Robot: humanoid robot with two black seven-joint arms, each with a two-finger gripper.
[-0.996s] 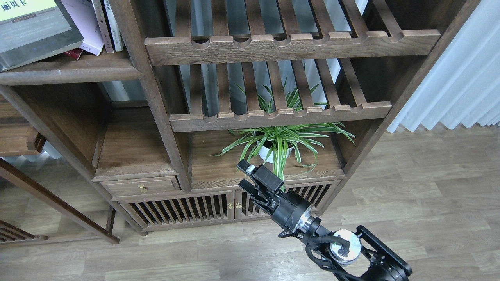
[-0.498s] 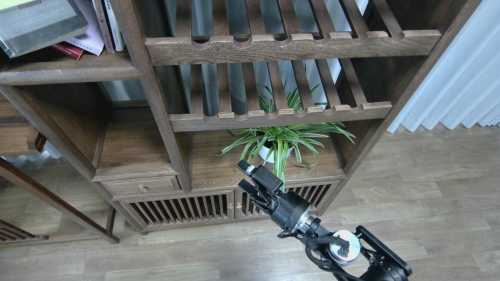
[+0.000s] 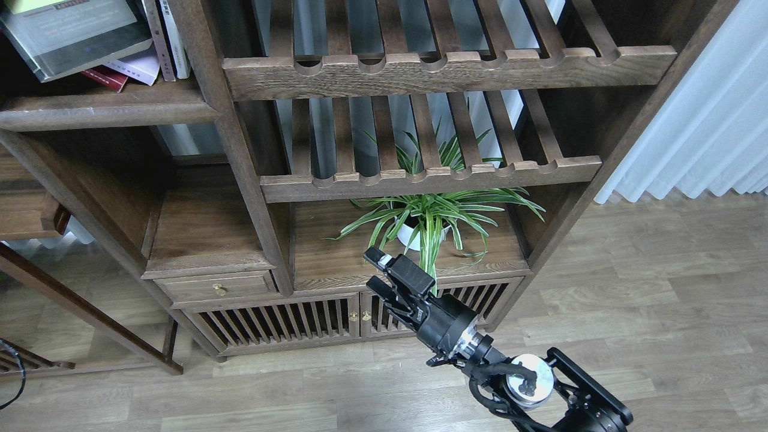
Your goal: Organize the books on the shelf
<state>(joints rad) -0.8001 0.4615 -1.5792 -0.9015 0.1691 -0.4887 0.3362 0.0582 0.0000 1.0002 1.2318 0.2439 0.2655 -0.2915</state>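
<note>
The thick grey-black book (image 3: 78,33) with a yellow-green panel is at the top left, tilted, above the shelf (image 3: 108,108); its top is cut off by the view's edge. Under it lie the pale lavender-white book (image 3: 141,67) and the red book (image 3: 105,78), of which only a corner shows. What holds the grey-black book is out of view. My right gripper (image 3: 373,268) is open and empty, low in front of the cabinet, far from the books. My left gripper is out of view.
Two thin books (image 3: 168,36) stand upright against the post right of the pile. Slatted racks (image 3: 450,69) fill the upper middle. A potted spider plant (image 3: 426,222) stands just behind my right gripper. A black cable (image 3: 15,372) shows at the lower left edge.
The grey-black book has risen and shifted right, covering more of the lavender-white book. A black cable has come in at the lower left. My right arm has not moved.
</note>
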